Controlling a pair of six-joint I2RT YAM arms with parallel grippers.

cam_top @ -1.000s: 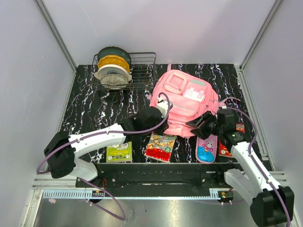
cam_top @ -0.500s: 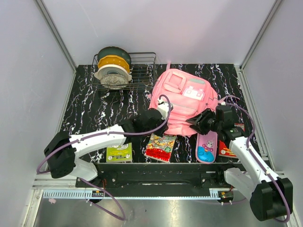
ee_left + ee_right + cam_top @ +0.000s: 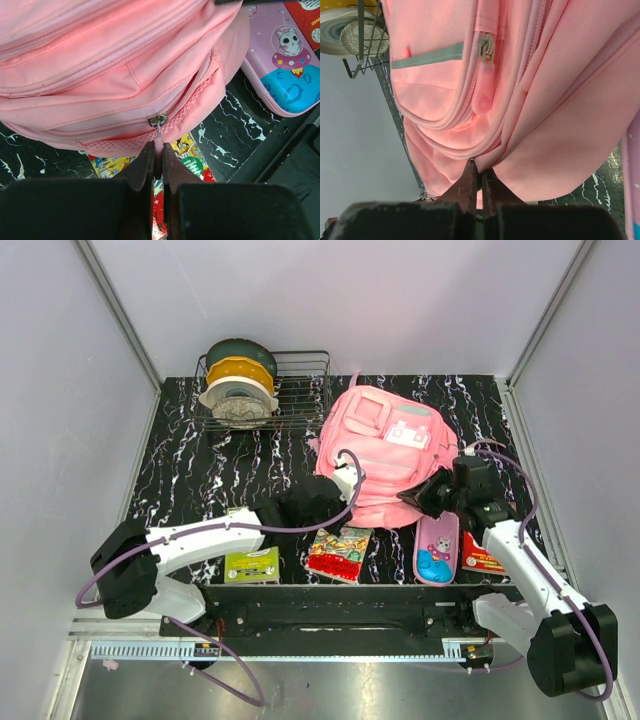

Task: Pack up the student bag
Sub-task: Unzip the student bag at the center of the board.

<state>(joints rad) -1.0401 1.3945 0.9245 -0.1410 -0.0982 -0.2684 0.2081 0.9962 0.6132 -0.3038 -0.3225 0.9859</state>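
The student bag (image 3: 385,445), a soft pink backpack with a white-and-grey patch, lies at the middle right of the black marbled table. My left gripper (image 3: 335,485) is at the bag's near left edge. It is shut (image 3: 158,152) on the pink zipper pull hanging from the metal slider (image 3: 158,120), and the zip beside the slider gapes a little. At the bag's near right side, my right gripper (image 3: 420,498) is shut (image 3: 481,170) on a fold of the bag's pink fabric (image 3: 560,100) just below a zip seam.
A wire rack (image 3: 300,390) with plates and bowls stands at the back left. Along the near edge lie a green card (image 3: 252,563), a comic book (image 3: 340,550), a pink cartoon pencil case (image 3: 436,548) and a red packet (image 3: 483,560).
My right gripper moved in to the bag's near right side and shut on its fabric. The left arm drew slightly toward the near edge, still holding the zipper pull.
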